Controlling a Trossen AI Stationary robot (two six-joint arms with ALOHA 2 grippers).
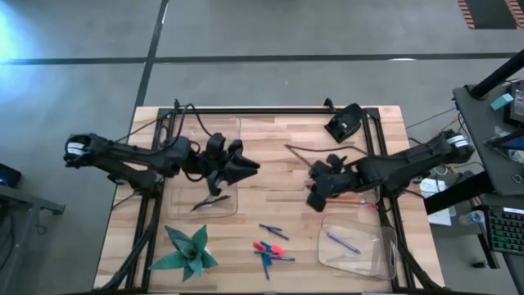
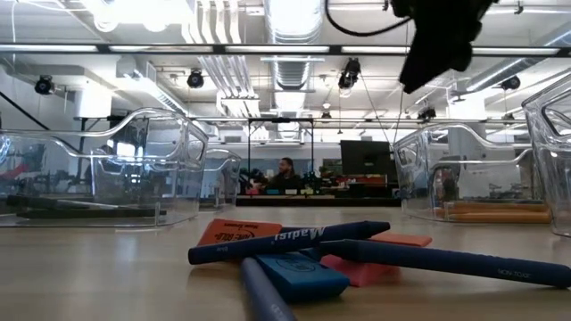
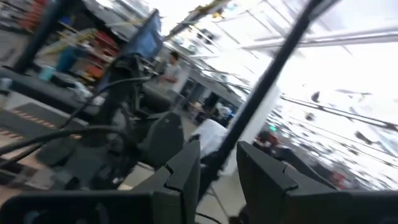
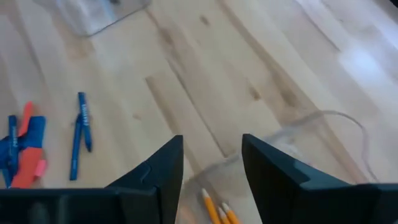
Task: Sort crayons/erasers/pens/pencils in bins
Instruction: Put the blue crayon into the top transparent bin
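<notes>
**Two grippers raised above a table of crayons, erasers and bins**

Two dark arms reach in from the sides of the high view. The right gripper (image 4: 211, 171) sits right of centre in that view, its fingers spread apart with nothing between them. Directly below it, the right wrist view shows the pencils (image 4: 217, 213), orange sticks lying inside a clear bin (image 4: 323, 118) on the wooden table (image 1: 278, 176). In the low view the same pencils show as an orange strip in the bin at the right edge of the frame.

The left gripper (image 1: 246, 170) hangs left of centre over another bin (image 1: 176, 209) that holds dark sticks. Its fingers (image 3: 186, 171) stand partly apart, and nothing is pinched between them.

At the lower middle of the high view lies a loose heap: the erasers (image 2: 303, 275), a blue block and pink-red blocks, with blue crayons (image 2: 285, 242) laid across them. A further pair of blue crayons lies just above that heap. At lower right, a third bin (image 1: 385, 238) holds one blue stick. A green leafy plant rests at lower left.
</notes>
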